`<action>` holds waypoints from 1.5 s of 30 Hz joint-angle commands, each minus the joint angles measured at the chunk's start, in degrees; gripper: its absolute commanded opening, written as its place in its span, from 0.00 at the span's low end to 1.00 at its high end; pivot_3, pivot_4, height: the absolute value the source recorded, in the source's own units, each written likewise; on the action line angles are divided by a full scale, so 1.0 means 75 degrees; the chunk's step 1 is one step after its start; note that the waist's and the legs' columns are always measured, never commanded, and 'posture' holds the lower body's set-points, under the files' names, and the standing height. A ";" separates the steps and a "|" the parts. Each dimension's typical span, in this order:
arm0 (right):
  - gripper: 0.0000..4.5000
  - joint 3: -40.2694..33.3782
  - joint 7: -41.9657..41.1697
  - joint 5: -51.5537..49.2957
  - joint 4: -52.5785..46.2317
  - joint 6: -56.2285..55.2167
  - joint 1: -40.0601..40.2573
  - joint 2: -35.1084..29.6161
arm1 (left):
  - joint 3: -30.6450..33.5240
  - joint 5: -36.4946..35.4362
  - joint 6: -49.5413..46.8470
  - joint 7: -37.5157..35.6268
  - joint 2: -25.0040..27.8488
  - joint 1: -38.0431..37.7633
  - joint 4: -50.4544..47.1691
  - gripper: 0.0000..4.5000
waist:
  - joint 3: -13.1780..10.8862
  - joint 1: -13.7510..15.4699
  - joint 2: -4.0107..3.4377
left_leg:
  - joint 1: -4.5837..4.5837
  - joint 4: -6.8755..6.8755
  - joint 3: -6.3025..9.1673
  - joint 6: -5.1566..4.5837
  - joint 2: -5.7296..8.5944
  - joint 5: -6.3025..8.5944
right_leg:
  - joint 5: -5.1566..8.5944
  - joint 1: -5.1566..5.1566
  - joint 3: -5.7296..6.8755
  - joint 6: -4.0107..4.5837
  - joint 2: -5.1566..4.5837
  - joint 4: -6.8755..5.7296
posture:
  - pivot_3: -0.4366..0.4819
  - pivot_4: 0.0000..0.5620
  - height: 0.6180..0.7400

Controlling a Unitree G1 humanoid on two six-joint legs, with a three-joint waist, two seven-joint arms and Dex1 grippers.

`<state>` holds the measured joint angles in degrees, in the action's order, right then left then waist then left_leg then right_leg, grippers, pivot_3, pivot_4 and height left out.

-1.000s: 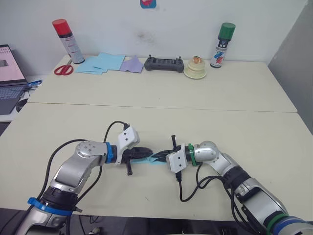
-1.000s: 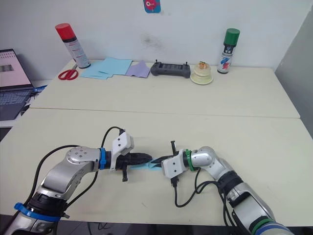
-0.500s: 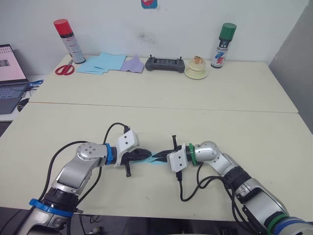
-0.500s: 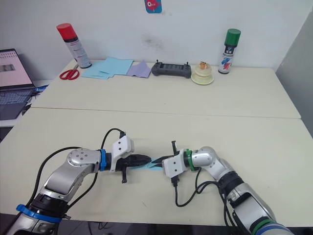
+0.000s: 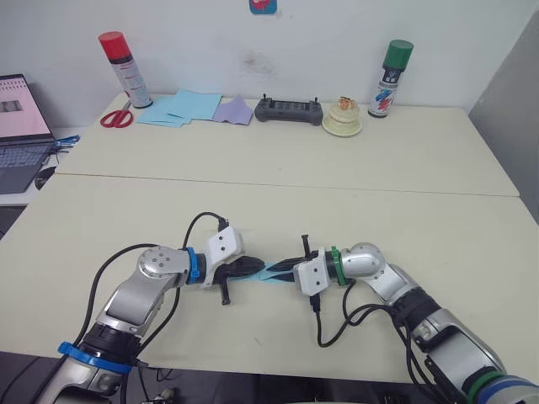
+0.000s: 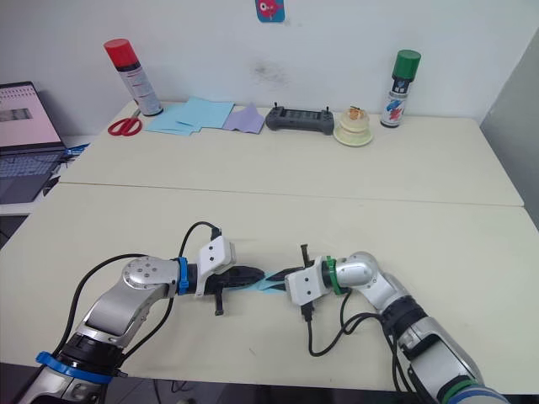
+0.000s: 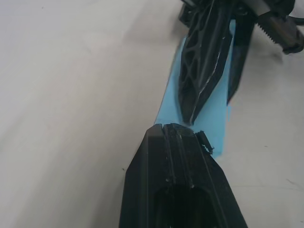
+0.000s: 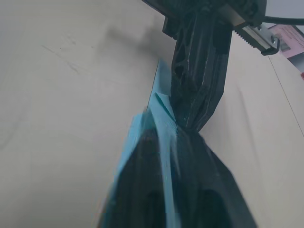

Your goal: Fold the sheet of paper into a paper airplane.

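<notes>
My left gripper point(image 5: 255, 268) & right gripper point(image 5: 281, 269) met tip to tip near the front-middle of the near table point(image 5: 421, 236), both low on the surface. Between them lay the sheet of paper point(image 5: 270, 273), folded down to a narrow light blue strip, flat on the table. In the left wrist view the strip point(image 7: 209, 118) ran under both sets of fingers. Left fingers looked pinched together on the strip's end; right fingers parted w/ blue paper point(image 8: 156, 123) between them, so only the left had hold of it.

Far table, from the paper: red-capped spray can point(image 5: 119, 57) at approx 11 o'clock, red scissors point(image 5: 114, 118) just beside it, pile of flat blue sheets point(image 5: 178, 108) & a lavender sheet point(image 5: 232, 110) next along. Black controller point(image 5: 289, 110) at approx 12, small cream tub point(image 5: 342, 123) right of it, green-capped spray can point(image 5: 388, 67) at approx 1. Laptop point(image 5: 18, 118) at approx 10, off the table's left end.
</notes>
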<state>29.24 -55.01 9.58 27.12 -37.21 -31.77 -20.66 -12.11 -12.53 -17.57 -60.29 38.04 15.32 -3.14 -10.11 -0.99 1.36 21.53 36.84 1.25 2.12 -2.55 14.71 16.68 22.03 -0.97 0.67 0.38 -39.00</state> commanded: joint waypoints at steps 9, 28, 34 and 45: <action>0.64 -0.0503 -0.1242 -0.1348 -0.2507 0.1603 0.1051 -0.1613 | -0.0306 0.0310 0.0088 0.0005 -0.0167 -0.0057 0.0403 0.00 | 0.0005 0.0084 -0.0003 | 0.0003 0.0003 0.0002 0.0000 0.0002 0.0000 | 0.0006 -0.0004 0.0005 -0.0010 0.0001 0.0003 | 0.48 0.27 1.00; 0.01 -0.0630 0.0666 -0.2037 -0.3912 0.8082 0.0684 0.0197 | -0.0373 0.0444 0.0334 -0.0191 -0.0181 0.0143 0.0759 0.00 | 0.0004 0.0072 -0.0006 | 0.0023 0.0009 0.0000 0.0001 -0.0005 -0.0001 | 0.0015 0.0028 0.0008 -0.0020 0.0046 -0.0005 | 0.48 0.27 1.00; 0.01 -0.0355 0.0613 -0.1654 -0.3599 0.8124 0.0608 0.0119 | -0.0346 0.0457 0.0322 -0.0166 -0.0213 0.0133 0.0760 0.00 | 0.0004 0.0072 -0.0007 | 0.0032 0.0008 -0.0004 0.0000 -0.0006 0.0000 | 0.0015 0.0033 0.0014 -0.0020 0.0056 -0.0001 | 0.48 0.27 1.00; 0.01 -0.0305 0.0665 -0.1424 -0.3338 0.8048 0.0702 0.0040 | -0.0346 0.0473 0.0299 -0.0116 -0.0253 0.0118 0.0758 0.00 | 0.0006 0.0068 -0.0007 | 0.0028 0.0010 -0.0003 0.0000 -0.0007 0.0000 | 0.0015 0.0030 0.0015 -0.0021 0.0057 -0.0004 | 0.48 0.27 1.00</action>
<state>26.40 -50.00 -2.55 0.92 22.79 -27.15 -19.52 -13.28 -10.91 -14.39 -61.63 36.14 17.48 0.80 -10.07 -0.48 1.31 21.74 36.91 1.23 2.12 -2.60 14.71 16.79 22.26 -0.86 0.51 0.80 -39.03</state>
